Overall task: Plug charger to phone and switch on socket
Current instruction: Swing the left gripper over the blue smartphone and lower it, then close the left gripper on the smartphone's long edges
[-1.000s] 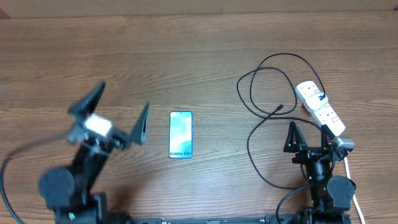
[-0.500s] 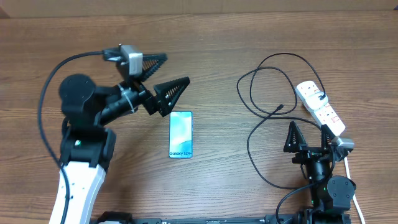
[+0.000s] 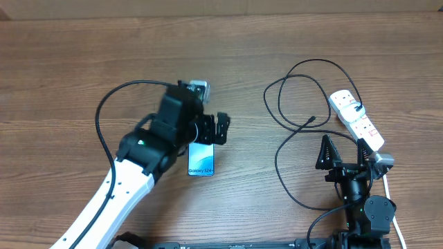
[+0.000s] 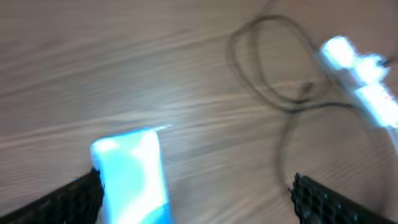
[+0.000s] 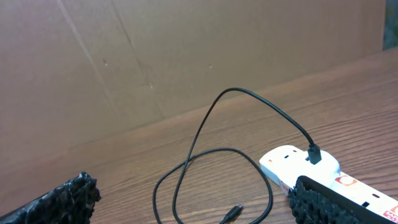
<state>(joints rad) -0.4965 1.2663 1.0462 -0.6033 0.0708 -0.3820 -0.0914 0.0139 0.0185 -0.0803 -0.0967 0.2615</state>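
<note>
Overhead reference landmark: phone (image 3: 201,162), flat on the wooden surface (image 3: 83,62), screen up, lettered end toward the robot bases.

Left claw (image 3: 216,130):
- Positioned over the far end of the phone, hiding that end from above.
- Released, fingers spread wide, grasping nothing.
- Left wrist view, heavily blurred: phone (image 4: 130,174) just beside the inner face of one finger, with the other finger of the left claw (image 4: 196,180) well off to the phone's opposite side.
- Contact with the phone: cannot tell.

Right claw (image 3: 342,142):
- Well to the right of the phone, near the robot edge of the surface.
- Released, fingers apart, nothing between them; confirmed in the right wrist view (image 5: 193,180).

Socket (image 3: 356,119):
- Well to the right of the phone, just beyond the right claw, lying diagonally on the surface.
- Shown as a bright blur in the left wrist view (image 4: 360,81); shown sharply in the right wrist view (image 5: 298,165).

Charger (image 3: 308,123):
- Lying in loose loops between phone and socket.
- One end plugged into the middle of the socket, per the right wrist view (image 5: 273,113).
- Free tip resting on the surface, on the socket side of the phone and well apart from it.
- Faint and blurred in the left wrist view (image 4: 286,106).
</note>
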